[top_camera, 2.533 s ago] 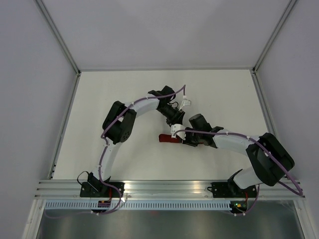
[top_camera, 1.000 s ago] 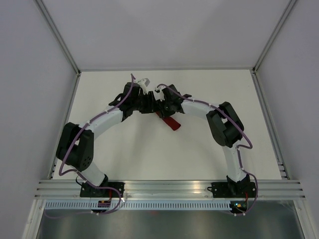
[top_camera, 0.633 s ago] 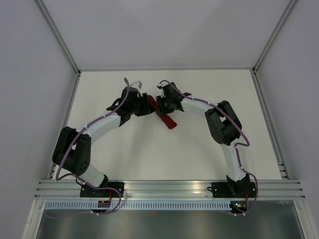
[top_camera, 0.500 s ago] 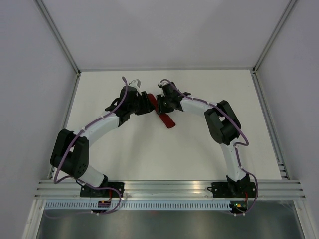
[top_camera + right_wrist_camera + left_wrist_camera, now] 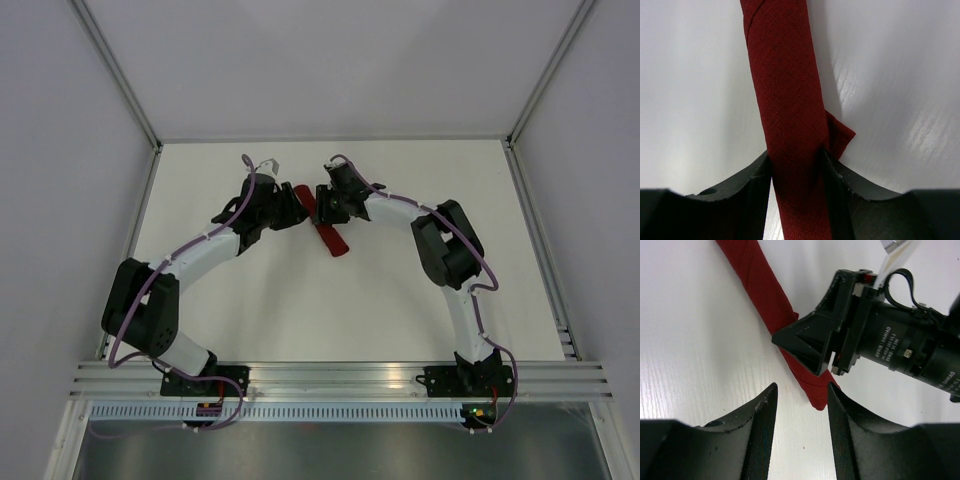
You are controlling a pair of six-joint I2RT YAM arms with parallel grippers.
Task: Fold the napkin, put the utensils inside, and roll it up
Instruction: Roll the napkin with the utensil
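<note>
The napkin (image 5: 331, 238) is a narrow dark red roll lying slanted on the white table. My right gripper (image 5: 322, 206) straddles its far part. In the right wrist view the napkin (image 5: 785, 75) runs between both fingers of that gripper (image 5: 796, 157), which is part open, and a loose corner pokes out at the right. My left gripper (image 5: 291, 207) faces it from the left, open. In the left wrist view the napkin (image 5: 760, 280) ends just ahead of the left gripper (image 5: 800, 410), whose pads hold nothing. The utensils are out of view.
The table (image 5: 250, 300) is fenced by aluminium rails (image 5: 130, 250) at the left and right sides, with white walls behind. Both arms arch over the far middle of the table, their bases at the near edge.
Both grippers have crept toward the far left over the last second, and the roll's far end has gone with them. The roll stays between the right fingers.
</note>
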